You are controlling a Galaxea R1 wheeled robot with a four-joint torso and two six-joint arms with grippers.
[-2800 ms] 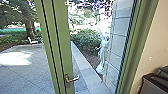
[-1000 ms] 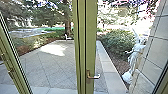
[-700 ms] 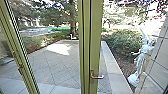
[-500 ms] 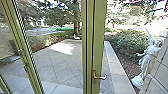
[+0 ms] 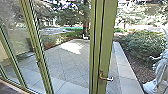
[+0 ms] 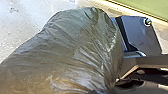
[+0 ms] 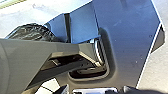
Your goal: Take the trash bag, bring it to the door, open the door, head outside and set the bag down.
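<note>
1 trash bag (image 6: 75, 47) is bulging beside the robot's base, over pale floor (image 6: 15, 22); whether it is touching that floor is remaining unclear. Its creases are converging near the jointed bar, its rounded side is pointing away from there, and its long axis is staying untellable, the bag running out of sight. I cannot tell whether either claw is clenching or releasing. Ahead, 1 lever handle (image 5: 107, 79) is projecting from 1 broad green post (image 5: 108, 45); 1 statue (image 5: 161, 70) is standing rightward.
</note>
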